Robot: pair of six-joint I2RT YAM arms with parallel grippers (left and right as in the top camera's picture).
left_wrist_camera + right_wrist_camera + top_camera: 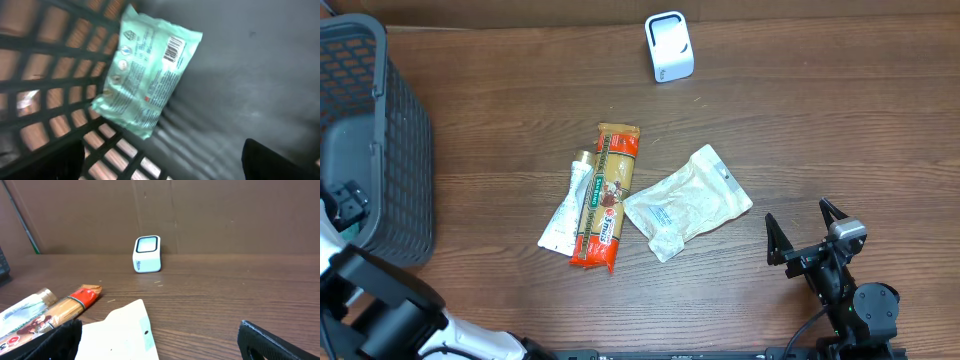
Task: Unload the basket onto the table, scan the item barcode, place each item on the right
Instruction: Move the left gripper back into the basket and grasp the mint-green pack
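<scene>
Inside the basket (60,47), the green packet (145,75) lies against its latticed side; both arms' jaws stand wide.

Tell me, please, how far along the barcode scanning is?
Looks done: one green packet lies in the basket. In hand: nothing; the left gripper and right gripper are both open. Left: the tube, pasta pack and white pouch lie on the table, short of the scanner.
</scene>
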